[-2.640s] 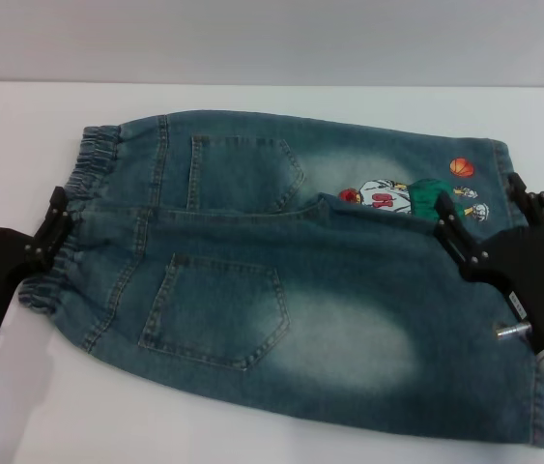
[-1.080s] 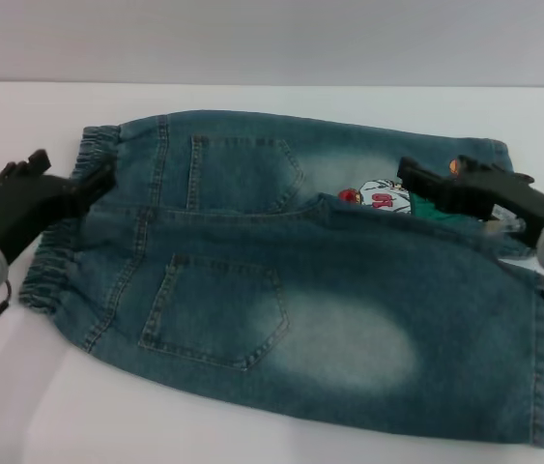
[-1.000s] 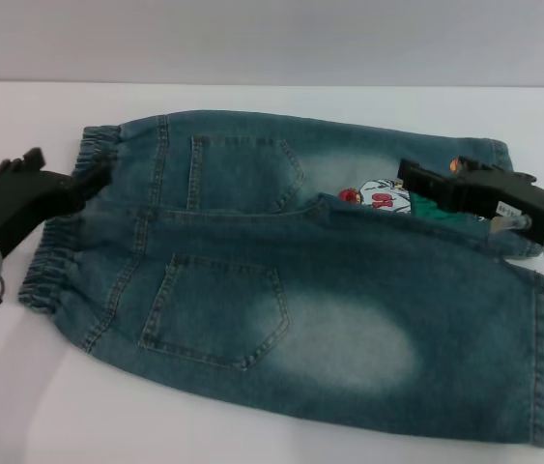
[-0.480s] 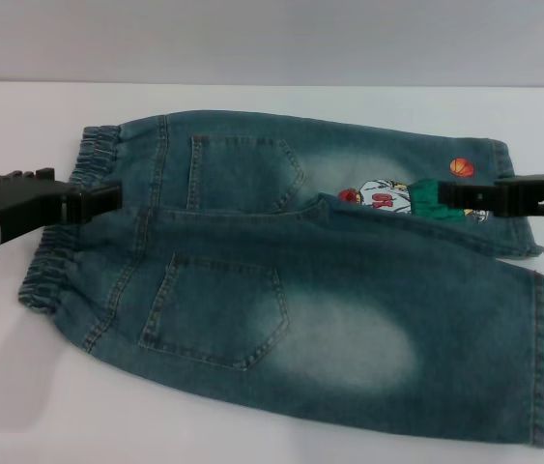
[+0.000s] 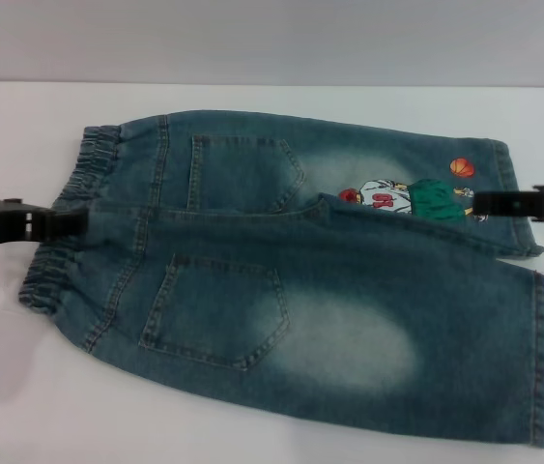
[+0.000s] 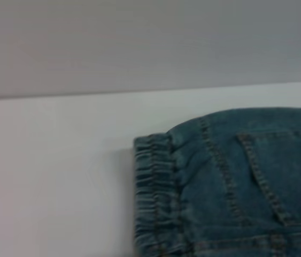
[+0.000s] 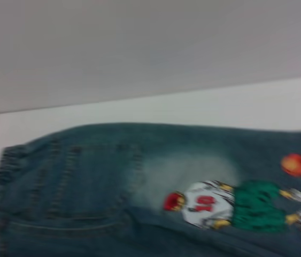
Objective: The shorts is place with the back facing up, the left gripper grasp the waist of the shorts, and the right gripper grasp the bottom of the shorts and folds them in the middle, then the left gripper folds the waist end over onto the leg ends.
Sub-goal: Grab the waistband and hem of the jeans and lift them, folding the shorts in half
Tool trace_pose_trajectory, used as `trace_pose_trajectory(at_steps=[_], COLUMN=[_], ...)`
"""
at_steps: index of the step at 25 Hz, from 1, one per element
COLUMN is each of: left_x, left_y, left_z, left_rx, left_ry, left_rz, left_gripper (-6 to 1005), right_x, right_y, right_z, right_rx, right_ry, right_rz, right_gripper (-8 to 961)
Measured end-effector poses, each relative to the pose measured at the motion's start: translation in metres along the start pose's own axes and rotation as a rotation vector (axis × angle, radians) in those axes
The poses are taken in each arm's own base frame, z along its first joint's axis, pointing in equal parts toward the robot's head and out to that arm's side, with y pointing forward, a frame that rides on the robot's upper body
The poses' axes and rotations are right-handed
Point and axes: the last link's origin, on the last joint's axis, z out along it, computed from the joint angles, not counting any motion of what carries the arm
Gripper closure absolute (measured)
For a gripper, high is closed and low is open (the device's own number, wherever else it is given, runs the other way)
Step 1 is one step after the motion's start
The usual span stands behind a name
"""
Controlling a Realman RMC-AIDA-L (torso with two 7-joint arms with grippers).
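The blue denim shorts (image 5: 291, 280) lie flat on the white table, back up, with both patch pockets (image 5: 218, 309) showing. The ruffled waist (image 5: 54, 266) is at the left, and it also shows in the left wrist view as a gathered band (image 6: 153, 198). The flat leg hems (image 5: 540, 358) are at the right, near the cartoon print (image 5: 409, 196), which appears again in the right wrist view (image 7: 236, 206). My left gripper (image 5: 76, 221) reaches in low from the left edge, its tip at the waistband's middle. My right gripper (image 5: 484, 203) comes in from the right edge, its tip over the upper leg's hem beside the print.
The white table (image 5: 20, 396) has bare surface in front of and to the left of the shorts. A grey wall (image 5: 272, 39) rises behind the table's far edge.
Both grippers have drawn outward toward the picture's sides and turned edge-on, so less of each arm shows. The shorts lie as before.
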Motion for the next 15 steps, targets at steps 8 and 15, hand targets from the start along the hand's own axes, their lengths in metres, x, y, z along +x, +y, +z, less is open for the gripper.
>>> trace_pose_trajectory(at_steps=[8,15], left_x=[-0.006,-0.010], left_y=[-0.016,-0.016], left_z=[0.008,0.014], left_rx=[0.038,0.035], left_ry=[-0.122,-0.192], left_rz=[-0.001,0.005], left_gripper=[203,209], right_x=[0.014,0.015], right_y=[-0.016,-0.016], right_z=[0.007,0.008], right_rx=[0.049,0.056], right_ry=[0.051,0.043], right_rz=[0.099,0.126], right_gripper=[158,157])
